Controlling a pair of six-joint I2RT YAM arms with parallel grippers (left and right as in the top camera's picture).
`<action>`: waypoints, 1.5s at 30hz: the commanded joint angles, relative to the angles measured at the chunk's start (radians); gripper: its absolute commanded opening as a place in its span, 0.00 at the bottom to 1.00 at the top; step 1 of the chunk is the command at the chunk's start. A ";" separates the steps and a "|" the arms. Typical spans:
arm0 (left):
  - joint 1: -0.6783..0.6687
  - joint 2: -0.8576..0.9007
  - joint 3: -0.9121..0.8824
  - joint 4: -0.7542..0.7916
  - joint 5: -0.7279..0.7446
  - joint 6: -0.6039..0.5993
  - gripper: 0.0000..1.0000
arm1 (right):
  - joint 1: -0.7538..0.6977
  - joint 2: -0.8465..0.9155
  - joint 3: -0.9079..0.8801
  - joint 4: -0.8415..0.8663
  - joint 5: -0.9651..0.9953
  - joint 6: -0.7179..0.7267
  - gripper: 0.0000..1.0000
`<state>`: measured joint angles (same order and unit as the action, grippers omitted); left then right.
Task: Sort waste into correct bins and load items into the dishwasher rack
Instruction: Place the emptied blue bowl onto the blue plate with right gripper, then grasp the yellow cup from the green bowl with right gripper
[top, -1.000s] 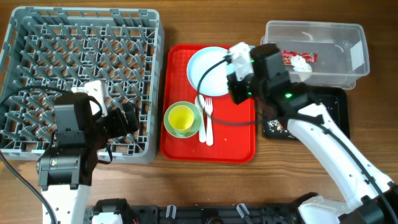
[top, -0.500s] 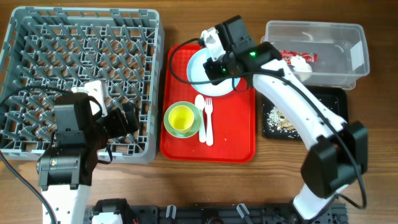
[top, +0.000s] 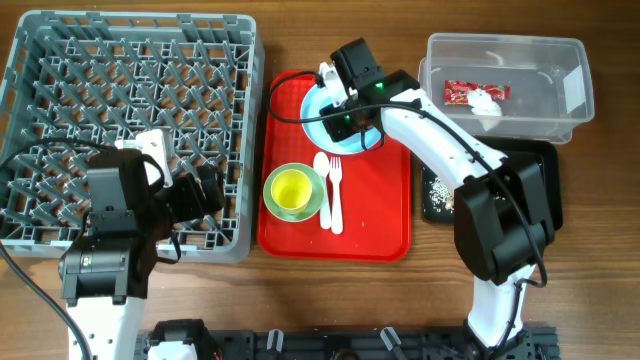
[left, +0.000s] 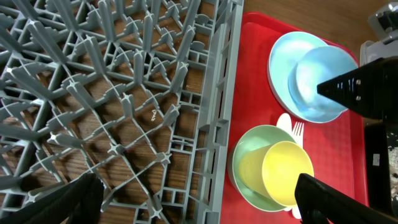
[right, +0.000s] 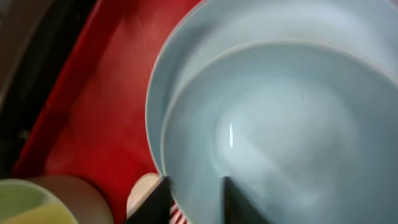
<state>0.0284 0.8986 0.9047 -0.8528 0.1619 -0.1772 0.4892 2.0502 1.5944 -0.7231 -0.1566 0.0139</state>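
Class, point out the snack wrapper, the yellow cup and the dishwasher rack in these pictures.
Wrapper (top: 464, 92): overhead view, on its red foil.
Cup (left: 287, 173): left wrist view, inside its mouth.
Rack (top: 251, 120): overhead view, on a side wall.

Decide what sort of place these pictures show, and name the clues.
Probably a robot test bench staged as a canteen dish-return station: a grey dishwasher rack, a red serving tray carrying bowls and plastic cutlery, and a clear tub beside a black tray for waste, all on a wooden table.
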 joint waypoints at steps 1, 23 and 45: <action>-0.004 -0.002 0.016 0.003 0.012 0.009 1.00 | 0.000 -0.076 0.050 -0.062 -0.009 0.016 0.38; -0.004 -0.002 0.016 0.003 0.012 0.009 1.00 | 0.181 -0.187 -0.169 -0.156 -0.146 0.330 0.37; -0.004 -0.002 0.016 0.003 0.012 0.009 1.00 | 0.031 -0.322 -0.089 -0.183 -0.148 0.388 0.04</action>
<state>0.0284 0.8986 0.9047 -0.8524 0.1619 -0.1772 0.6132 1.8812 1.4616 -0.8978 -0.3138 0.3889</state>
